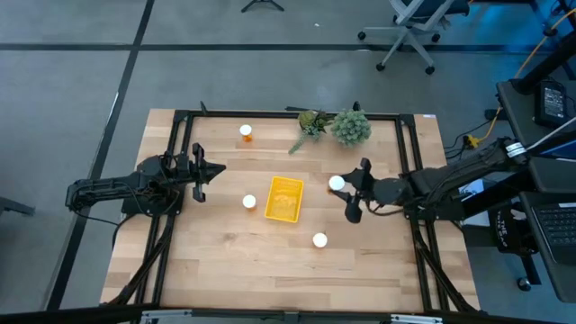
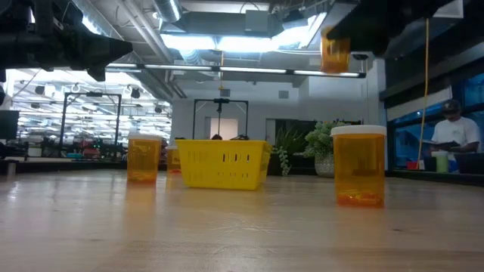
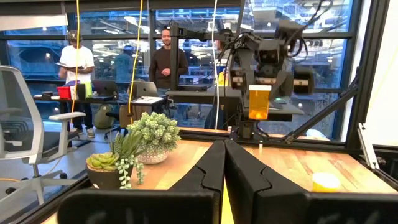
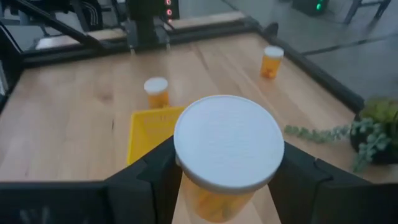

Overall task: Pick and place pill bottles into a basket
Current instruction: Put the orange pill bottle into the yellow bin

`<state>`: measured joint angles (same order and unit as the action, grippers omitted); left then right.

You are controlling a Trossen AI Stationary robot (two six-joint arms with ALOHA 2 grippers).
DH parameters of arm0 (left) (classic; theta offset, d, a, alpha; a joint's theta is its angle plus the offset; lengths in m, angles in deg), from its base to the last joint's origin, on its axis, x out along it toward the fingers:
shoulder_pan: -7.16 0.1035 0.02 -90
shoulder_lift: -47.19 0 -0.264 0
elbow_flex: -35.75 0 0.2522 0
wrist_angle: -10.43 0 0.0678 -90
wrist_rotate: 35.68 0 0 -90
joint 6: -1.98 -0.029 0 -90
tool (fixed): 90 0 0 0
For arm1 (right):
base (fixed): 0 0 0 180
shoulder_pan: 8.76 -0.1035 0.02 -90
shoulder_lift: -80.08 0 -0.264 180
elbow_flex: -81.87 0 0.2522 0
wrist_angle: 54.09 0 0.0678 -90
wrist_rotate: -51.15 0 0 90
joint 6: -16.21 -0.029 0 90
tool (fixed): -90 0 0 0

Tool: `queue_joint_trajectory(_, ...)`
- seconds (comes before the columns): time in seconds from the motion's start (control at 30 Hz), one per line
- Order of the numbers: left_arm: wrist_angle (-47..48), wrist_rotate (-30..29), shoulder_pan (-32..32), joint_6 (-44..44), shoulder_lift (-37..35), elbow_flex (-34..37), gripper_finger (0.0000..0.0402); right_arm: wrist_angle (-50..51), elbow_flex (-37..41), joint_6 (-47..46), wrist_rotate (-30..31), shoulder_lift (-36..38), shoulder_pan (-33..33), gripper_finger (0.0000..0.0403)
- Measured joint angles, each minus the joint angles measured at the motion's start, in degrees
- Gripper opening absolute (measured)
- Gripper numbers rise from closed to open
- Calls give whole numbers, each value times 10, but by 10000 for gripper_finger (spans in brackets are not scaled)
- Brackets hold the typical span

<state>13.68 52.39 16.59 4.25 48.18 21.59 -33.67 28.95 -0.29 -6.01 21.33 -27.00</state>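
Observation:
The yellow basket (image 1: 284, 199) stands at the table's middle. Three pill bottles, orange with white caps, stand upright on the wood: one far left of the basket (image 1: 246, 133), one close to its left side (image 1: 249, 202), one near right (image 1: 319, 239). Another bottle (image 1: 337, 184) hangs high in my right gripper (image 1: 347, 190), just right of the basket; the low view shows it well above the table (image 2: 335, 51). My left gripper (image 1: 216, 169) waits shut at the table's left, touching nothing. My right gripper pinches the bottle's orange body (image 4: 214, 202) just under the white cap (image 4: 229, 146), one finger (image 4: 155, 174) on each side. The fingers reach in from the table's right, slanting a little downward. The bottle stands upright, cap up, lifted clear of the table.
Two potted green plants (image 1: 349, 126) (image 1: 311, 121) stand at the far edge, with a sprig trailing toward the basket. Black frame rails (image 1: 180, 144) run along the table's left, right and far sides. People stand in the room beyond.

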Motion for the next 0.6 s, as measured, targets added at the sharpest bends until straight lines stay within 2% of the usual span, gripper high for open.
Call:
queue_joint_trajectory(0.33,0,0,0,0,0,0,6,36,-7,20,-8,41,0,198)
queue_joint_trajectory(0.6,0,0,0,1,0,0,6,28,-7,62,-102,33,1,198)
